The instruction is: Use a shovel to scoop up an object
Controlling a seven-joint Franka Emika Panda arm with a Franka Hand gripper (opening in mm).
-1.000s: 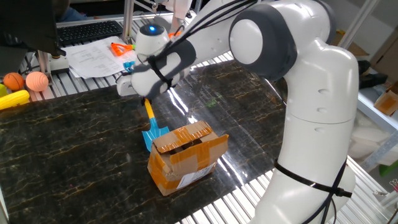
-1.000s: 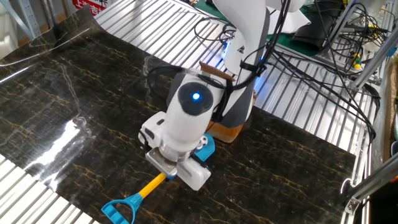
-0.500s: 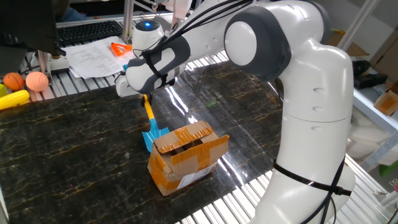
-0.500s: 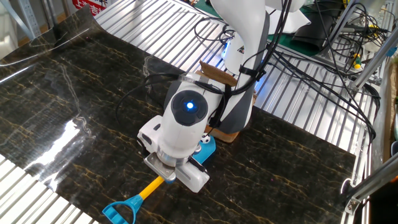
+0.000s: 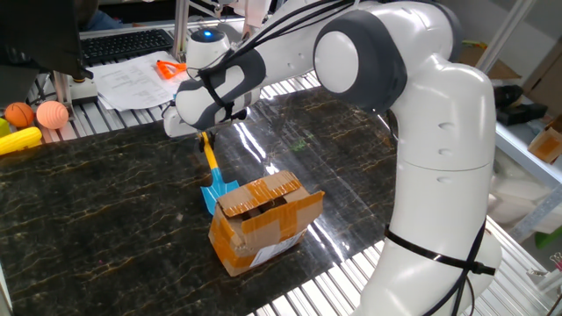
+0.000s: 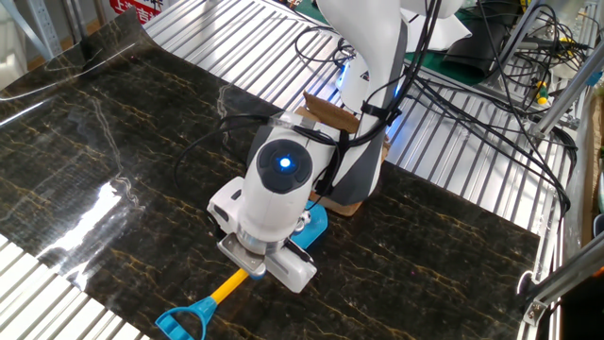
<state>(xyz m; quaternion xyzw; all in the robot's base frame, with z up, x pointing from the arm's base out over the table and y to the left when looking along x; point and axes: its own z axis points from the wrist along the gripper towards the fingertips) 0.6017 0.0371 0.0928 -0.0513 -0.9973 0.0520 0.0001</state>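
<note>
The shovel lies low on the dark table with its blue blade [image 5: 213, 195] against the brown cardboard box [image 5: 263, 219]. Its yellow shaft [image 6: 232, 282] and light blue handle [image 6: 183, 319] stick out behind the gripper in the other fixed view. My gripper [image 5: 205, 138] is shut on the shaft, around its middle. A tiny white ball [image 6: 304, 219] seems to sit on the blade, mostly hidden by the gripper [image 6: 255, 268]. It is hidden in the first fixed view.
Two orange balls [image 5: 35, 114] and a yellow toy [image 5: 19, 140] lie at the table's far left. An orange toy shovel [image 5: 171, 66] lies on papers behind the table. Slatted metal edges [image 6: 38, 274] border the dark mat. Cables [image 6: 453, 85] hang near the arm's base.
The wrist has turned and shifted slightly towards the handle side. The shovel and the box stay about where they were.
</note>
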